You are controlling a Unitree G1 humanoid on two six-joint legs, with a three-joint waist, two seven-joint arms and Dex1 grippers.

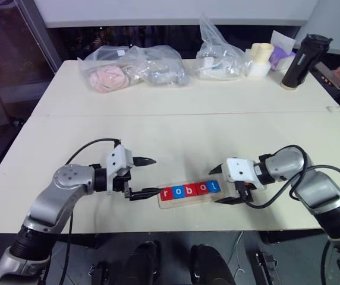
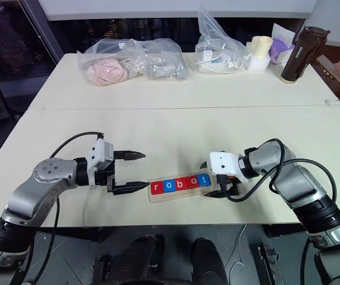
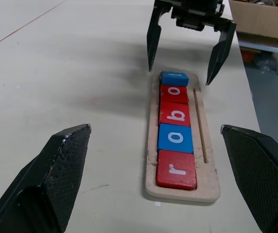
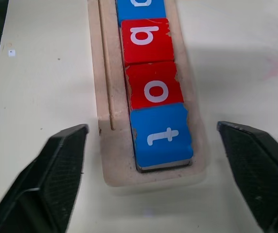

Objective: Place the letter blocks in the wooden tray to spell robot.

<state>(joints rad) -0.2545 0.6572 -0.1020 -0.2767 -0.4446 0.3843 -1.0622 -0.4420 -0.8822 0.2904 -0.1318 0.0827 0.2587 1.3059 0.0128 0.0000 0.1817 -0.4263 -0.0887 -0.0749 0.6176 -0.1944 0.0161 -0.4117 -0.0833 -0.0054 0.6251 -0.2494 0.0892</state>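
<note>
tray point(image 3: 206, 180): four letter blocks point(image 3: 177, 137) seated, t block raised, reads robot
right gripper point(image 4: 154, 170): released, straddling t block point(image 4: 161, 134)
left gripper point(image 3: 165, 179): released, tray's 9 o'clock end
risk: careless retreat clips tray, skews row

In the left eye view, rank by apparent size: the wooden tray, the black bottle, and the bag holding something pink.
1. Bag with pink contents, clearly the largest.
2. Black bottle and wooden tray: similar extent, so not ranked. The tray lies nearer the camera and the bottle stands at the far edge, so the bottle is likely bigger than it looks.
</note>
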